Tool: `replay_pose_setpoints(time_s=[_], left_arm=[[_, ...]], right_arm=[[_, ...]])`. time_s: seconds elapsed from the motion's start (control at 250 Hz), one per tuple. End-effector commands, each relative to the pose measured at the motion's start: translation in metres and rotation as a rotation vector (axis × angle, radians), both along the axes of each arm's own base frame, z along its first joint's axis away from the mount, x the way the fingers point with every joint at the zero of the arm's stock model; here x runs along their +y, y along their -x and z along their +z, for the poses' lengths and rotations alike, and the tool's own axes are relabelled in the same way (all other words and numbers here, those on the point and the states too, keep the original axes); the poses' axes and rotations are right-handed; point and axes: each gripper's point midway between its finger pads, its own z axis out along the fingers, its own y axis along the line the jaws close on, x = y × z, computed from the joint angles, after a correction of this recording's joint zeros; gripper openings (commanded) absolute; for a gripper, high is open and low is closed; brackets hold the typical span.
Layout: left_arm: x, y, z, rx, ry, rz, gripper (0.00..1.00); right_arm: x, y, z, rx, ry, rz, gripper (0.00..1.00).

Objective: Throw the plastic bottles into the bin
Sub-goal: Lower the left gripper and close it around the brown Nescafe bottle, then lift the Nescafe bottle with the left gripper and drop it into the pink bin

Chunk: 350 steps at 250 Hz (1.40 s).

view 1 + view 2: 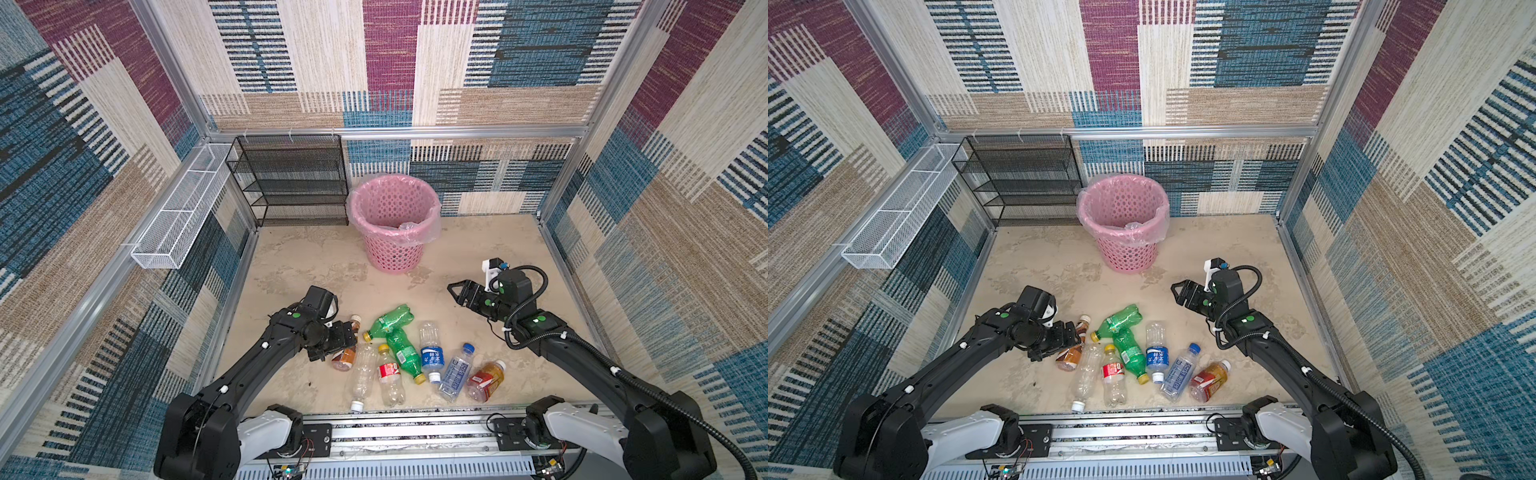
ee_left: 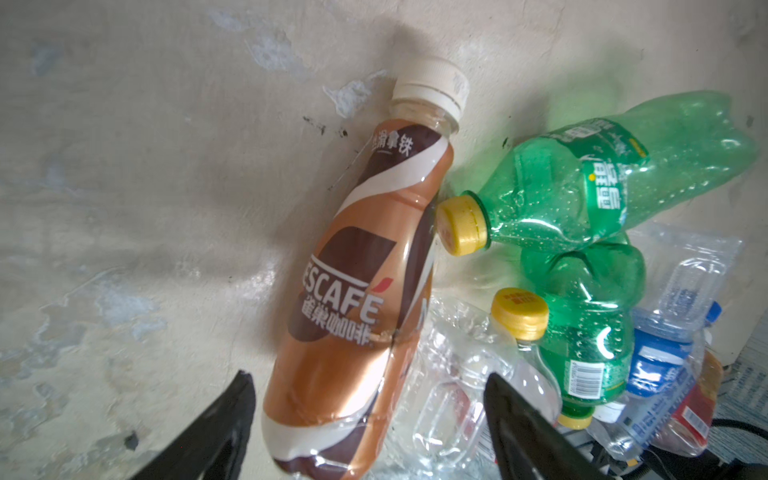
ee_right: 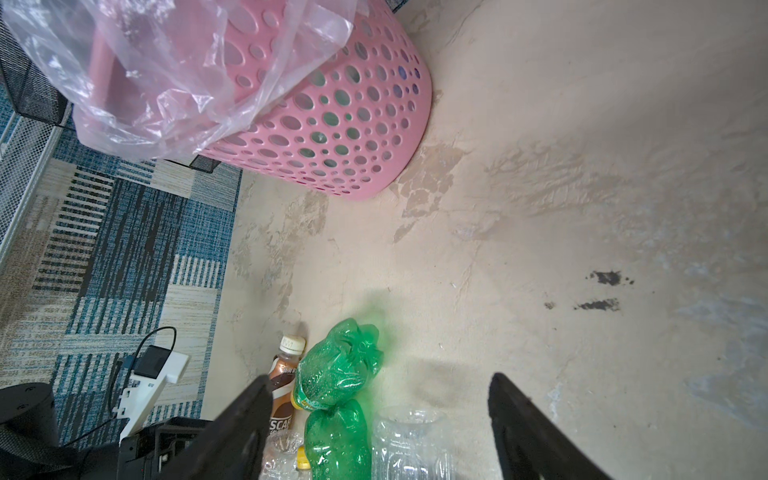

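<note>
Several plastic bottles lie in a heap on the beige floor near the front. My left gripper (image 1: 347, 338) (image 2: 369, 375) is low over the brown coffee bottle (image 1: 345, 359) (image 2: 365, 266). It is open, one finger on each side of the bottle's base, with a gap showing on one side. A clear bottle (image 1: 363, 376) lies against the coffee bottle, between it and the other finger. Two green bottles (image 1: 392, 318) (image 1: 403, 353) cross beside them. My right gripper (image 1: 453, 291) (image 3: 380, 377) hangs open and empty above the floor, right of the heap. The pink bin (image 1: 392, 253) (image 3: 332, 124) stands at the back.
A black mesh rack (image 1: 291, 178) stands left of the bin against the back wall. A white wire basket (image 1: 183, 208) hangs on the left wall. More bottles, blue-labelled (image 1: 432, 353), red-labelled (image 1: 389, 374) and orange (image 1: 484, 380), lie by the front rail (image 1: 415, 432).
</note>
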Motion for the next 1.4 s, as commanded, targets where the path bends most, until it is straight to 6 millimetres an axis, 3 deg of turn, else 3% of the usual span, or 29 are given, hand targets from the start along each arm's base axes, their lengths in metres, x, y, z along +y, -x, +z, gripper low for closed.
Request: replay_pose_setpoints(time_s=[0.0,0.956,1.396], left_arm=[[0.003,-0.004,-0.001,-0.01,-0.031,0.007,0.86],[0.0,-0.002,-0.032,0.084,-0.055,0.01,0.77],[-0.001,-0.002,-0.032,0.086,-0.05,0.012,0.61]], right_arm=[[0.003,-0.001,0.01,-0.036,-0.035,0.005,0.82],[0.003,0.0,0.003,-0.027,-0.037,0.006,0.81],[0.004,-0.002,0.005,-0.033,-0.037,0.006,0.8]])
